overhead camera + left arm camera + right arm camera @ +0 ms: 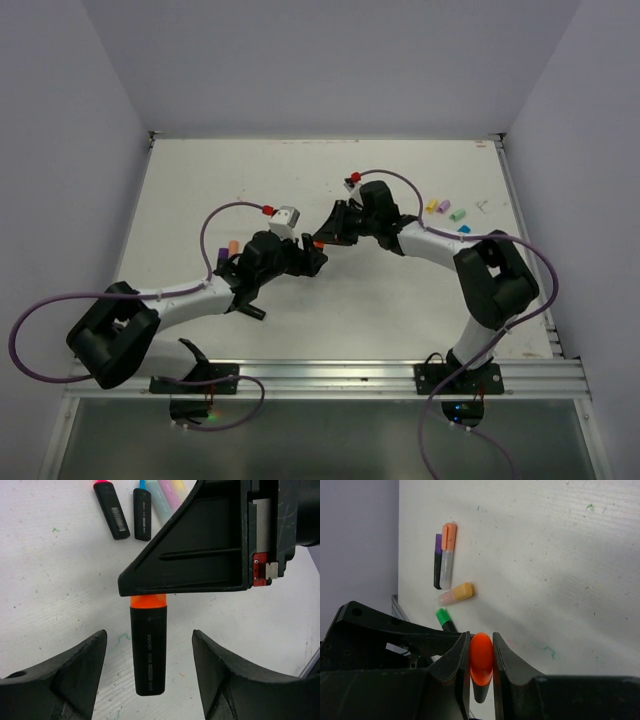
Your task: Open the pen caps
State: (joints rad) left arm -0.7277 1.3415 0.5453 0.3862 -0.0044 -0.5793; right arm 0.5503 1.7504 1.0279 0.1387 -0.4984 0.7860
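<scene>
Both arms were stretched inward over the table [200,190], their tips meeting nose to nose. The right gripper [481,637] was pressed together on the orange cap [481,662], one finger on each side of it. The left gripper [150,636] stood spread, its fingers on either side of the pen's black barrel [148,652] and apart from it. Small grey print ran along the barrel, too fine to read. Beyond the left gripper lay a pink-ended black pen [111,511] bearing a barcode label, a blue-ended black pen [142,514] with unreadable print, and pastel pens [167,495] cut off at the top of the view. From the left wrist, the right gripper's body hid most of the orange cap. Beyond the right gripper, a green cap [442,616] peeped out past the left gripper's body, its barrel mostly hidden.
</scene>
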